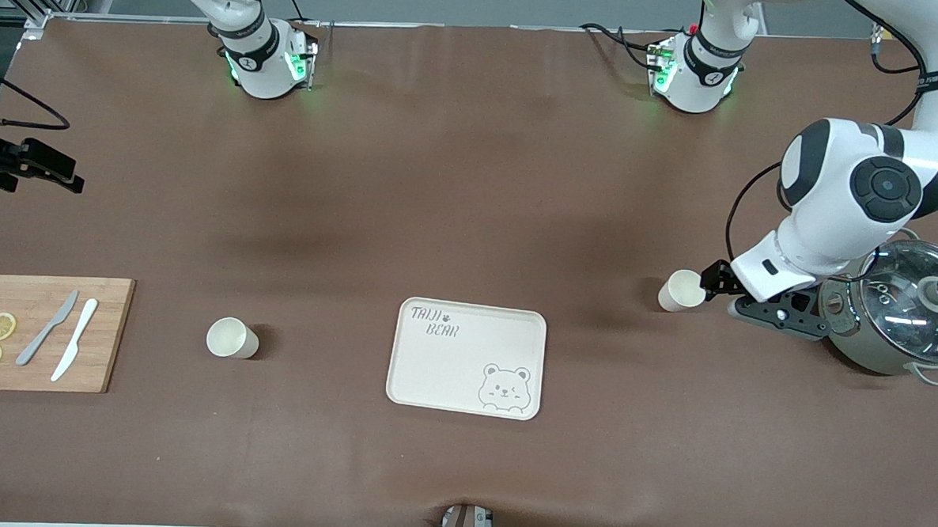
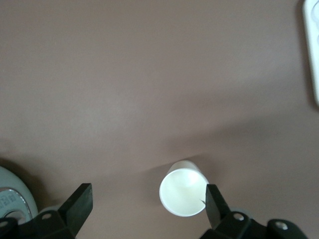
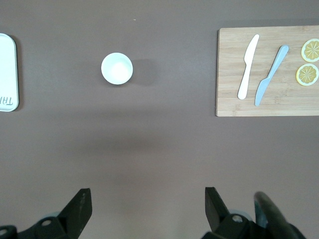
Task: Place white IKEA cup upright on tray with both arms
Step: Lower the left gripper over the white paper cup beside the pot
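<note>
Nearest the front camera, the tray (image 1: 466,358) lies bare on the counter (image 1: 441,175); nothing is placed on it yet. One white cup (image 1: 232,338) stands upright toward my right arm's end, between the tray and the cutting board (image 1: 38,332). The other cup (image 1: 681,291) stands toward my left arm's end, beside the pot (image 1: 898,318). My left hand (image 2: 148,199) moves well above that cup, fingers spread wide, gripping nothing. My right hand (image 3: 148,201) waits high, open and empty. Grasping, carrying and setting down both cups remain.
</note>
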Motion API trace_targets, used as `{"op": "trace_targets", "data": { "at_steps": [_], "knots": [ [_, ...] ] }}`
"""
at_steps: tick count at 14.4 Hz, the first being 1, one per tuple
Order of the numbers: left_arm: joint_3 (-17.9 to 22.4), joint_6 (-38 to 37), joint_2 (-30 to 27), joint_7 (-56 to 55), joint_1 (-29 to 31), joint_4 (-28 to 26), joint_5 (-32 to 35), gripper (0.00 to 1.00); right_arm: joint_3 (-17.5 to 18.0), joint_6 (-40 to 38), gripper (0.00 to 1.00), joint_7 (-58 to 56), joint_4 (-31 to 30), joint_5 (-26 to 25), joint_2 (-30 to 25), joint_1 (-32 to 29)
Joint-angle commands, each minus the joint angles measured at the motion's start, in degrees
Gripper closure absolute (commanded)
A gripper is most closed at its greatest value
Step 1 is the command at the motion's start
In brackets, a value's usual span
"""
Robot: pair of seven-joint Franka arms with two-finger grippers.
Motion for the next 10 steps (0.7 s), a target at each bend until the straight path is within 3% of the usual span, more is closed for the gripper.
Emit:
{"op": "trace_targets", "data": {
  "at_steps": [1, 6, 10],
  "knots": [
    [-0.6, 6.5, -3.9, 3.8, 2.2, -8.7, -3.3, 0.00, 0.1, -0.1, 0.00, 0.7, 0.4, -0.1, 0.3, 0.1],
    [-0.6, 16.0, -3.8, 4.5, 2.3, -16.5, -4.7, 0.00, 0.1, -0.2, 0.00, 0.7, 0.4, -0.1, 0.3, 0.1],
    [-0.6, 21.7, -1.5, 5.6, 3.1, -18.6, -4.7, 0.00, 0.1, -0.2, 0.00, 0.7, 0.4, -0.1, 0.4, 0.0]
  ]
}}
